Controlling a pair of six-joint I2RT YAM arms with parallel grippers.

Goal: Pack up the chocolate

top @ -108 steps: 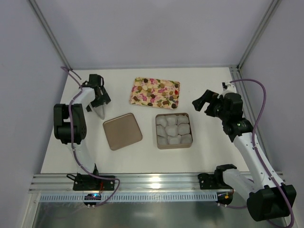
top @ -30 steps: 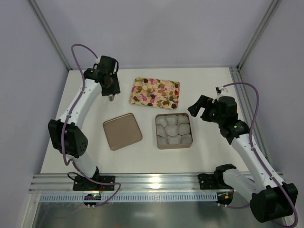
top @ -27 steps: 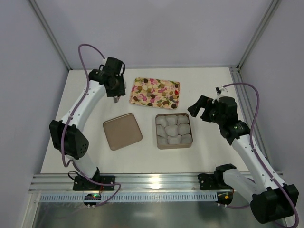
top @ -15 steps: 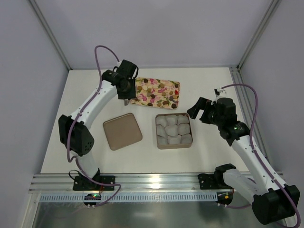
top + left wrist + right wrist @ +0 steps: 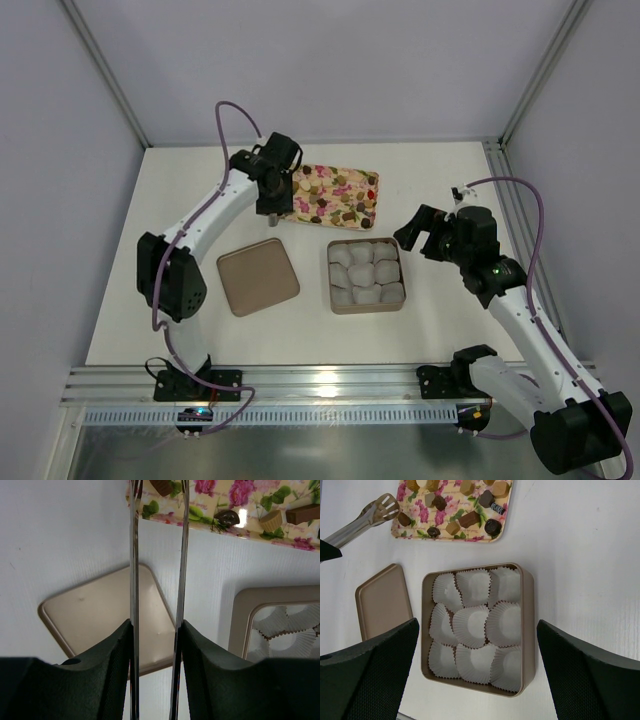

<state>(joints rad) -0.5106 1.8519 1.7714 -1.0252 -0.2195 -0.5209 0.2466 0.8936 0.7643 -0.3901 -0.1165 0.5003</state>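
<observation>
Seeing my left gripper (image 5: 156, 625) clamp tongs (image 5: 134, 555) at the tray's (image 5: 470, 536) eight o'clock corner, right gripper (image 5: 418, 232) wide and empty, I fear a skewed pinch flicking chocolate (image 5: 492, 526) off.

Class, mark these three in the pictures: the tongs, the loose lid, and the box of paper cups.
tongs (image 5: 362, 523), right wrist view, midway along the metal arm.
lid (image 5: 258, 276), top view, its flat middle.
box (image 5: 528, 610), right wrist view, on its right wall.

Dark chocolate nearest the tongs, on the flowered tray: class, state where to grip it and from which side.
Probably across the two sides of the dark chocolate, with the tongs descending from the outer edge of the tray: it is small and low, with free space there.
</observation>
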